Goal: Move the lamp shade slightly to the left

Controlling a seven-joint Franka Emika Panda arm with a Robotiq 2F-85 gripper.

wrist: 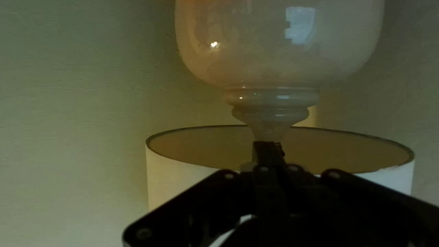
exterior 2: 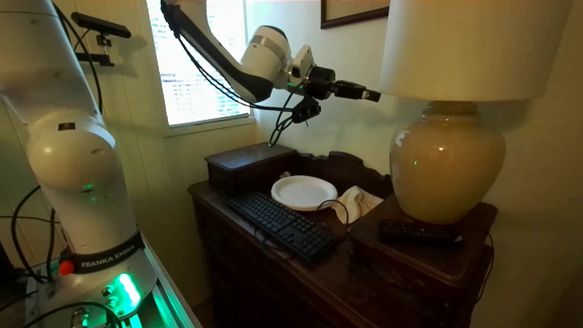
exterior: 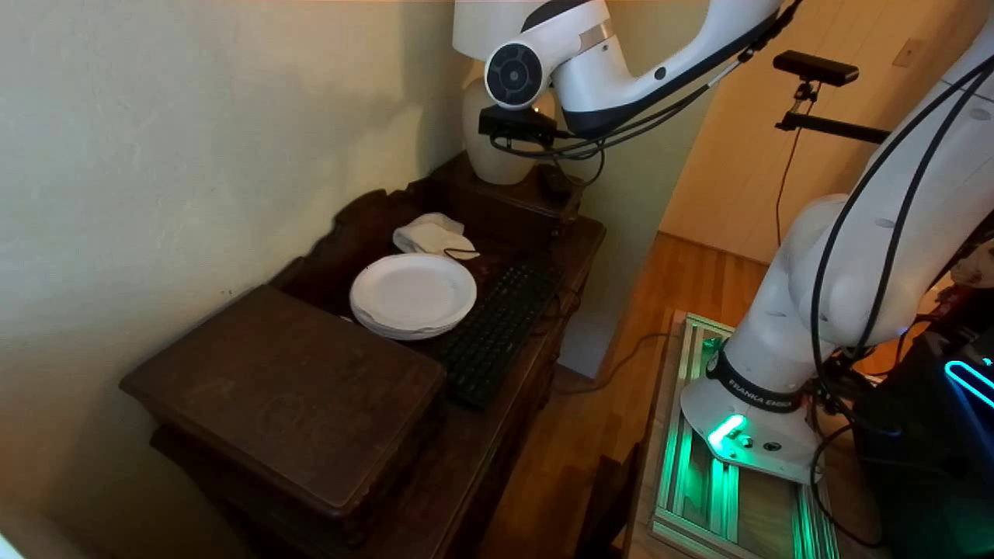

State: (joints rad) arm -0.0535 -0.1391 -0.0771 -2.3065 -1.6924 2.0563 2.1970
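The lamp shade (exterior 2: 469, 50) is a smooth cream drum on top of the bulbous cream lamp base (exterior 2: 448, 159); its top is cut off by the frame. In an exterior view the shade (exterior: 475, 31) is partly hidden behind the arm. My gripper (exterior 2: 373, 95) points at the shade's lower edge; its tip appears very close to it, but I cannot tell whether they touch. In the wrist view, which stands upside down, the gripper (wrist: 269, 151) has its fingers together with nothing seen between them. The shade (wrist: 171, 181) lies behind them, its open underside showing, with the base (wrist: 277, 44) above.
The lamp stands on the raised end of a dark dresser (exterior 2: 423, 255), beside a black remote (exterior 2: 416, 231). A keyboard (exterior 2: 287, 223), white plates (exterior 2: 304, 192) and a cream cloth (exterior 2: 357, 203) lie on the dresser. A wall (exterior: 194, 140) runs behind it.
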